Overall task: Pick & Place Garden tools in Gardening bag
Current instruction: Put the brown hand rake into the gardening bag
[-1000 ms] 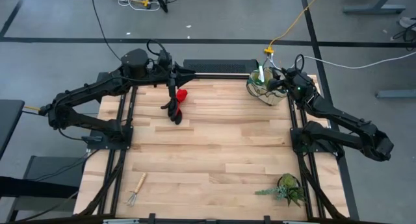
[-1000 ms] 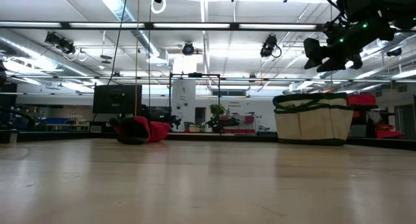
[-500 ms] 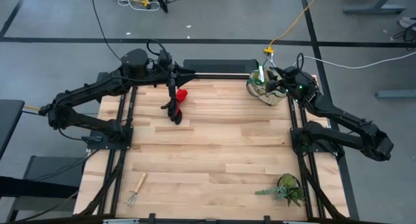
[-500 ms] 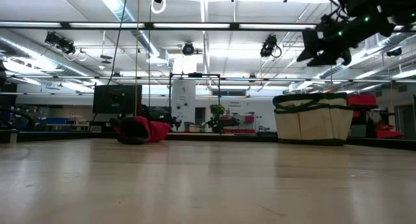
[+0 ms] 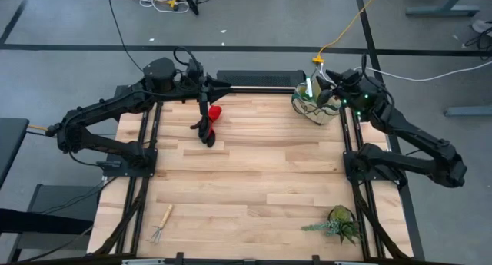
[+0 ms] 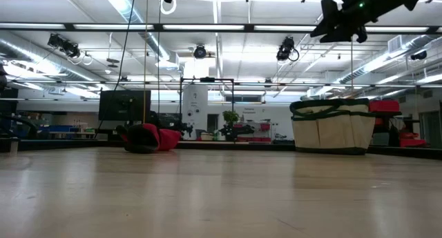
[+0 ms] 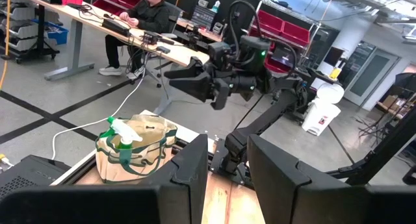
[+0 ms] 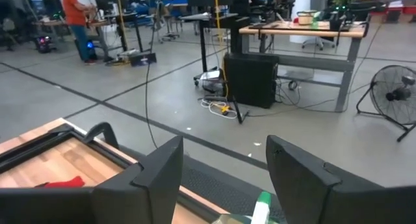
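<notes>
**A:** How far along does packing the bag look?

**B:** Partly done, I'd judge. Starting at the near edge of the tabletop (image 5: 254, 188), the little rake (image 5: 161, 224) lies alone at the near left corner, not yet picked up. The leafy plant (image 5: 338, 223) at the near right corner isn't part of the job.

**A:** And farther back?

**B:** The red-and-black gloves (image 5: 208, 122) lie in a heap toward the far left, on the wood. The bag (image 5: 314, 105) stands upright at the far right corner, with a green plastic piece (image 7: 122, 134) sticking up out of its mouth, so at least that one is in. I see no trowel on the tabletop; whether it is inside the bag I cannot tell.

**A:** Where are the arms?

**B:** The left end effector (image 5: 206, 92) hangs just past the gloves, above them and not touching. Its fingers stand narrowly apart with nothing between them in its wrist view. The right end effector (image 5: 332, 91) hovers high over the bag's far side, clear of the rim, its fingers (image 8: 153, 171) partly open and empty.

**A:** So what's left?

**B:** The gloves and the rake, by my reckoning. The gloves are just beside the left end effector; the rake is well apart from both.
</notes>
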You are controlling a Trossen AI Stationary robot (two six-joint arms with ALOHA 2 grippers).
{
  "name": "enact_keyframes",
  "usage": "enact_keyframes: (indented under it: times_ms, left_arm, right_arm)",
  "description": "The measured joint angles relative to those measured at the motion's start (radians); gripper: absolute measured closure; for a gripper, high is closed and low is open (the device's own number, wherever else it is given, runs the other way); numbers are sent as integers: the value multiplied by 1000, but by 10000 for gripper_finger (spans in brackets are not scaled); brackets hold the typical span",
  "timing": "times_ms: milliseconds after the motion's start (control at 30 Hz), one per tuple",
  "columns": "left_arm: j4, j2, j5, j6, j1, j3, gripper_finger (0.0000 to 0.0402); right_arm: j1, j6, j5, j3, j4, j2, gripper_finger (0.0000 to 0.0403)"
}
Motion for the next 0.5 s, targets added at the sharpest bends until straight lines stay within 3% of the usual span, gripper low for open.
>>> enact_keyframes:
  times_ms: [300, 500]
  left_arm:
    - [-1, 0, 5, -7, -4, 0, 287]
    - [-3, 0, 72, -33, -14, 0, 287]
  right_arm:
    - [62, -4, 0, 15, -28, 0, 181]
    - [108, -4, 0, 15, -30, 0, 181]
